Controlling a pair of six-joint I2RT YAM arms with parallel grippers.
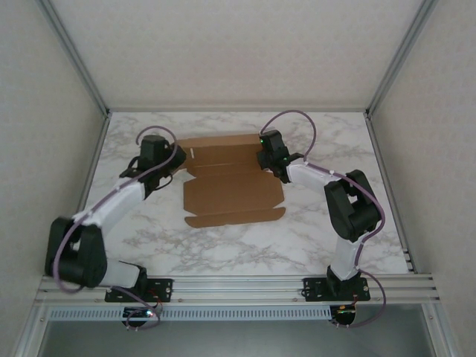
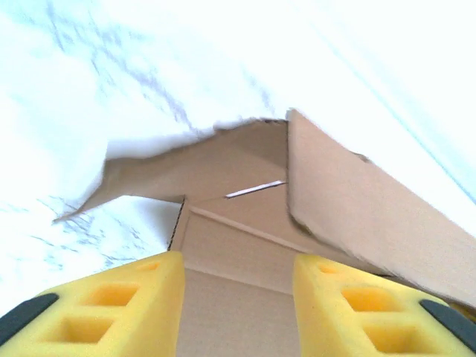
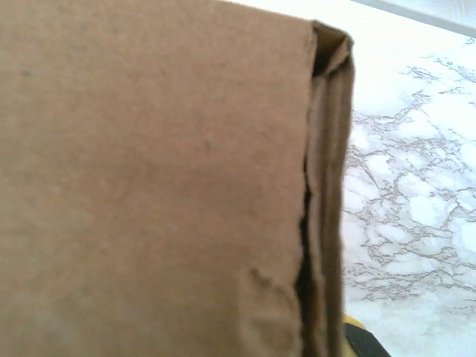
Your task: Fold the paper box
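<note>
- The paper box (image 1: 230, 195) lay partly folded at the middle of the marble bench (image 1: 223, 249), with its near panels flat and its far panels towards the back wall.
- The left end effector (image 1: 172, 165) was placed at the left edge of the far half of the box, just beside the cardboard.
- In the left wrist view, its yellow fingers (image 2: 111, 305) were seen parted to a moderate width, with a flat cardboard panel showing in the gap between them.
- A flap was raised to the right of those fingers, and a thin slot was seen in the panel beyond them.
- Nothing could be seen clamped between the left fingers.
- The right end effector (image 1: 268, 159) was set at the right edge of the far half of the box, touching it.
- In the right wrist view, a brown panel stood close before the lens, with a doubled edge running down to a yellow and black finger (image 3: 357, 338).
- The right end effector was closed narrowly, and that doubled edge appeared to be pinched in it.
</note>
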